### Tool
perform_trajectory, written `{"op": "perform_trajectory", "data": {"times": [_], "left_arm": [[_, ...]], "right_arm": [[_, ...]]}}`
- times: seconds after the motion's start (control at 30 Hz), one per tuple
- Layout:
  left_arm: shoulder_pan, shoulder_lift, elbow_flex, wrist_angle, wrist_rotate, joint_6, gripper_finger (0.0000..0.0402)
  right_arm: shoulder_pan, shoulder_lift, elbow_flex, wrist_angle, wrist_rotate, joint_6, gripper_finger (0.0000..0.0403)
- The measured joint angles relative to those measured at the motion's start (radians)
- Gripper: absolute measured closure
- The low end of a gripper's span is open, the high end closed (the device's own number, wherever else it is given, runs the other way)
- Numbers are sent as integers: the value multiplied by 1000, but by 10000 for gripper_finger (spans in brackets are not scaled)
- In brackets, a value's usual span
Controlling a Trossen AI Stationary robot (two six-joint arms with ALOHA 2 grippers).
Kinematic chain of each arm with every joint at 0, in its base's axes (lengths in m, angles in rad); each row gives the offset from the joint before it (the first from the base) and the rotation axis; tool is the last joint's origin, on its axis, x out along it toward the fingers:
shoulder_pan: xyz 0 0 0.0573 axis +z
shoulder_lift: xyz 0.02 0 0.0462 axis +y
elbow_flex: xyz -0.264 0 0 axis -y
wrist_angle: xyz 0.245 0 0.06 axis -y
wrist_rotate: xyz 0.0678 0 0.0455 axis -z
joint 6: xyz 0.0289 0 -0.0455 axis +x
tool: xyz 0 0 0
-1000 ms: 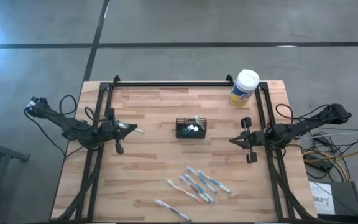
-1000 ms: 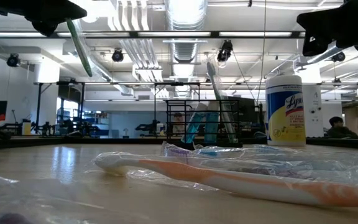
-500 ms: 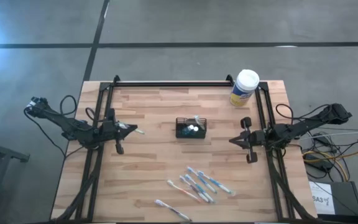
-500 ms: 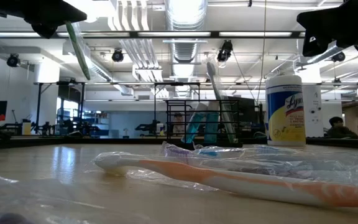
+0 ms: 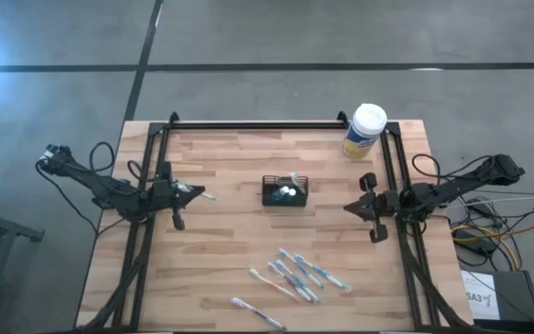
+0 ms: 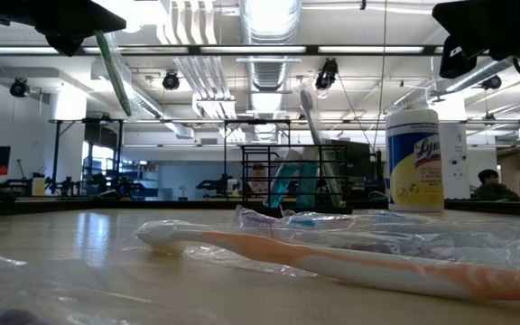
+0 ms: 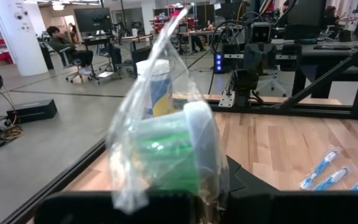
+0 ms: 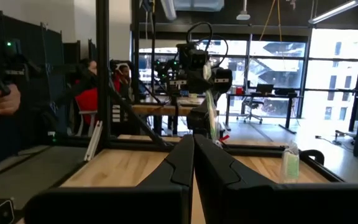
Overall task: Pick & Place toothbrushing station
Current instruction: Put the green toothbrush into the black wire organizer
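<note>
The toothbrushing station, a small black mesh caddy (image 5: 286, 191) with a few things standing in it, rests on its base at the table's middle. The low view shows the caddy (image 6: 296, 176) far off. My left gripper (image 5: 190, 193) hovers left of it, shut on a green toothbrush in a clear plastic wrapper (image 7: 166, 155). That toothbrush (image 6: 114, 61) slants down below the fingers. My right gripper (image 5: 349, 209) hovers right of the caddy, its fingers (image 8: 193, 155) shut on nothing. My left gripper pinches the wrapped green toothbrush (image 7: 166, 190) between its two fingers, through the plastic wrapper. The fingers point level, coming from the table's left. The toothbrush is lifted clear of the table and its free end (image 6: 126, 101) slants down. Which part of the brush sits between the fingers is hidden by the wrapper.
A white-lidded, yellow-labelled canister (image 5: 364, 130) stands at the far right corner. Several wrapped toothbrushes (image 5: 297, 274) lie loose near the front edge; one orange-handled one (image 6: 332, 257) shows close in the low view. A black frame (image 5: 276, 123) runs along the far and side edges.
My right gripper has tipped up a little and rolled slightly, staying where it was and shut. My left gripper keeps its hold on the toothbrush.
</note>
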Motion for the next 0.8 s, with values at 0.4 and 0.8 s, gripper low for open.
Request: {"op": "perform_trajectory", "data": {"times": [0.4,0.8], "left_arm": [[0,0,0,0,2,-6,394],[0,-1,0,0,3,4,394]], "right_arm": [[0,3,0,0,-1,41,394],[0,4,0,42,-2,59,394]]}}
